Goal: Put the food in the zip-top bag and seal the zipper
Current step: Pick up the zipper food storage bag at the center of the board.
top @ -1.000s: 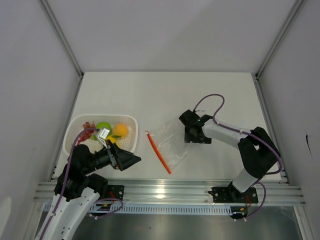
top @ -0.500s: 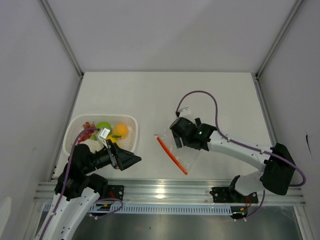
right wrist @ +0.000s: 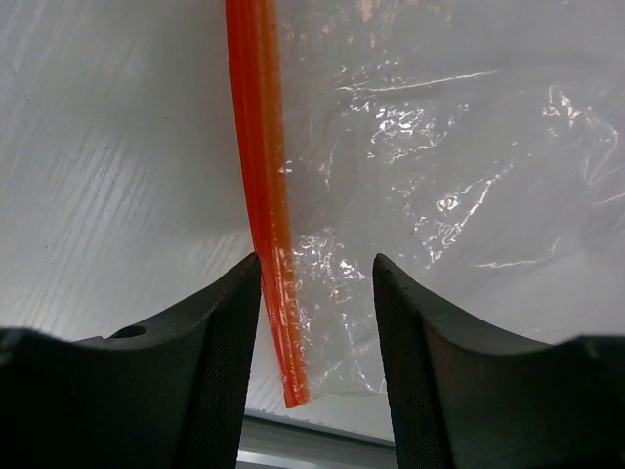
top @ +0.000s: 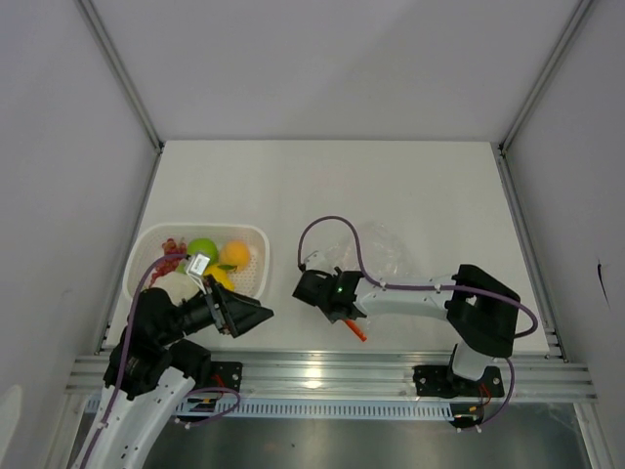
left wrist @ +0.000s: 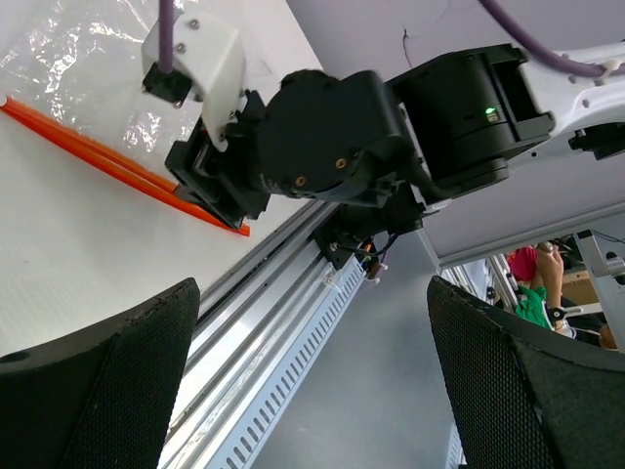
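Food: green apple [top: 202,249], orange [top: 234,253] and the other pieces lie in the white basket [top: 256,234] at far left; none bagged.
Left claw [top: 249,315]: spread wide, empty, beside the basket's near-right corner.
Right claw [right wrist: 314,274]: partly spread, astride the zipper [right wrist: 262,176] at its near end, not pinching it.
Zip-top bag [top: 383,256]: flat and empty on the surface [top: 322,186], running right of that claw.
Left to do: filling and sealing.

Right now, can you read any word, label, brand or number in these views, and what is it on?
No text can be read.
White tag on the left arm: dark marks, too small to read.
zip-top bag and zipper: no print shows.
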Tool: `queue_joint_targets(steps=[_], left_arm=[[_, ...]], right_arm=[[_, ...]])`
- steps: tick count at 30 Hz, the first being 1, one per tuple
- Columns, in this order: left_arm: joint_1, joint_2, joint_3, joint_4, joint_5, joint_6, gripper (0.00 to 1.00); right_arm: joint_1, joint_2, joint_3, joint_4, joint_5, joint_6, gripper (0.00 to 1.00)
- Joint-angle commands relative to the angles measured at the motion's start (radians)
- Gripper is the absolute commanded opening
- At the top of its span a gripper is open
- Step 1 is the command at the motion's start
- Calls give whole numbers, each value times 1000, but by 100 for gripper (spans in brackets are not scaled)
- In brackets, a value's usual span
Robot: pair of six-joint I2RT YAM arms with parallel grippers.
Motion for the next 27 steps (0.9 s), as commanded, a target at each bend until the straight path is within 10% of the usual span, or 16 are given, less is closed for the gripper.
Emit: queue_joint_targets(steps=[1,10,20,27], left_arm=[[-1,-31,28,-9,-16,-14,99],[1,-24,30,-16,-16,-10,100],[1,-21,10,-21,-13,-6,99],[-1,-11,-32,-12,-5,-6,100]], right_arm=[[25,42,34,26,38,21,52],[43,154,65,-23,130,60,49],[45,152,74,-27,178,90,0],[30,54,81,-40,197,105,0]])
